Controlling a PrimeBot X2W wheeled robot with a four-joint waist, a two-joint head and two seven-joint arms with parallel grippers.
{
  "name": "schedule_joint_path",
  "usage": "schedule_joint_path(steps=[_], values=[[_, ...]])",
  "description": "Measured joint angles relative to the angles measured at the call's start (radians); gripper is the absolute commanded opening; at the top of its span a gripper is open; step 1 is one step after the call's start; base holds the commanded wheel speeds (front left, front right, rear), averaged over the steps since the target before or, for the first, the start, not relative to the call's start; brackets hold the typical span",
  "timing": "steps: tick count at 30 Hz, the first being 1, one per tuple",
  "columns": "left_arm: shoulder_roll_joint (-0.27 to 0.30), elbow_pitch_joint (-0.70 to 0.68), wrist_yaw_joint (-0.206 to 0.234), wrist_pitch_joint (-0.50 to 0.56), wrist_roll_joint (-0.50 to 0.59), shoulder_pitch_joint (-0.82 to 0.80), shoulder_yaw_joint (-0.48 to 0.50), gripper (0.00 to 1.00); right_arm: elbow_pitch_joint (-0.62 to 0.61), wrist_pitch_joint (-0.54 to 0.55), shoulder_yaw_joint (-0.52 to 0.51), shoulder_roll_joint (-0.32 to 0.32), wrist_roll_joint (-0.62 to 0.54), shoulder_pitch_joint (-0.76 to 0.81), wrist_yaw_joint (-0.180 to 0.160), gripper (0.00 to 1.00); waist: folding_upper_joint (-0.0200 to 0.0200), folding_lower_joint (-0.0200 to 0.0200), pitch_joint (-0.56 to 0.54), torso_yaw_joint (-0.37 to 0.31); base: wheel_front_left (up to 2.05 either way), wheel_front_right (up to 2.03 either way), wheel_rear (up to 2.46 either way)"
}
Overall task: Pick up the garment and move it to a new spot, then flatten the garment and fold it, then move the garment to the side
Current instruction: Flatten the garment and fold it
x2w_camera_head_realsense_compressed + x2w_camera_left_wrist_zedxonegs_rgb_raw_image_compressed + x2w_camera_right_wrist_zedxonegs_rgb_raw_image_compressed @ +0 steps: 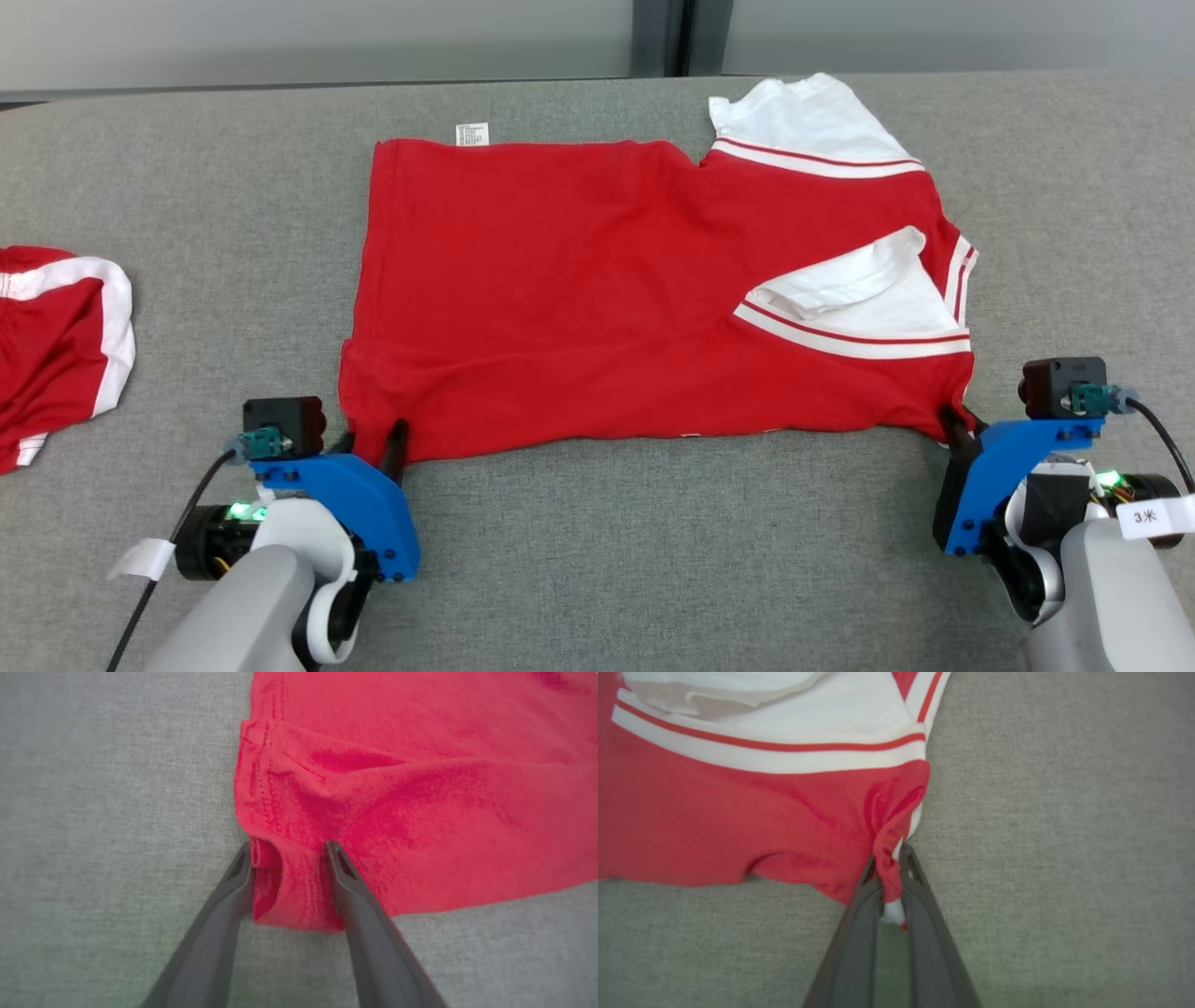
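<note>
Two grippers are counted, each with two long, dark, tapered fingers. One left gripper is placed at lower left of the head view, at the near left corner of the garment. In the left wrist view the left gripper is seen with jaws spread wide, the stitched red hem corner lying loose between them and one finger touching the folded edge. One right gripper is placed at lower right of the head view, at the garment's near right corner. In the right wrist view the right gripper is seen with jaws drawn together, pinching a twisted bit of red and white cloth.

One table is noted: a grey, felt-like, finely textured surface across most of the head view.

One garment is laid flat at frame centre: a red knit shirt, roughly rectangular, lightly wrinkled near the lower edge.

One second garment, red with a white band and crumpled, is seen at the left edge, well apart.

Two white sleeves with red-striped bands are counted: one at upper right, sticking out past the top edge, and one folded onto the red body at right.

Two blue brackets are counted, smooth plastic, each topped by a dark boxy camera.

One small white care label is seen at the garment's upper edge.
</note>
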Motion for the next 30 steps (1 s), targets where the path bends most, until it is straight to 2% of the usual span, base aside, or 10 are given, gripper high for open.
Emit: schedule_joint_path(steps=[3,9,14,23,24,25,26,27,30], values=[[-0.014,-0.001,-0.010,0.004,-0.016,0.019,-0.005,0.00,-0.020,-0.017,-0.005,0.002,0.014,0.028,0.000,0.00,0.0001,0.0002,-0.021,-0.003,0.00,0.00,0.00],[0.012,-0.049,-0.003,-0.007,-0.041,0.098,0.008,0.00,-0.101,-0.023,-0.016,0.003,0.034,0.095,0.000,0.00,0.0002,0.0002,-0.077,-0.005,0.00,0.00,0.00],[0.054,-0.144,0.035,0.002,-0.081,0.200,0.032,0.00,-0.181,0.009,-0.020,0.004,0.064,0.186,0.000,0.00,0.0002,0.0002,-0.117,-0.004,0.00,0.00,0.00],[0.119,-0.335,0.138,0.064,-0.126,0.350,0.051,0.00,-0.333,0.100,-0.019,0.004,0.126,0.357,0.000,0.00,0.0002,0.0001,-0.127,-0.002,0.00,0.00,0.00],[0.124,-0.348,0.146,0.074,-0.130,0.357,0.051,0.07,-0.346,0.106,-0.018,0.005,0.133,0.371,0.000,0.00,0.0002,0.0002,-0.126,-0.002,0.00,0.00,0.00],[0.130,-0.362,0.155,0.078,-0.131,0.366,0.054,0.52,-0.358,0.109,-0.018,0.005,0.138,0.381,0.000,0.00,0.0002,0.0002,-0.125,-0.004,0.00,0.00,0.00],[0.136,-0.374,0.164,0.080,-0.132,0.374,0.056,0.97,-0.367,0.109,-0.018,0.004,0.139,0.388,0.000,0.39,0.0002,0.0001,-0.125,-0.006,0.00,0.00,0.00],[0.140,-0.384,0.170,0.081,-0.132,0.379,0.058,1.00,-0.374,0.112,-0.018,0.005,0.147,0.391,0.000,1.00,0.0002,0.0001,-0.125,-0.009,0.00,0.00,0.00],[0.152,-0.416,0.178,0.089,-0.139,0.389,0.067,1.00,-0.386,0.106,-0.024,0.003,0.153,0.389,0.000,1.00,0.0002,0.0001,-0.123,-0.018,0.00,0.00,0.00]])
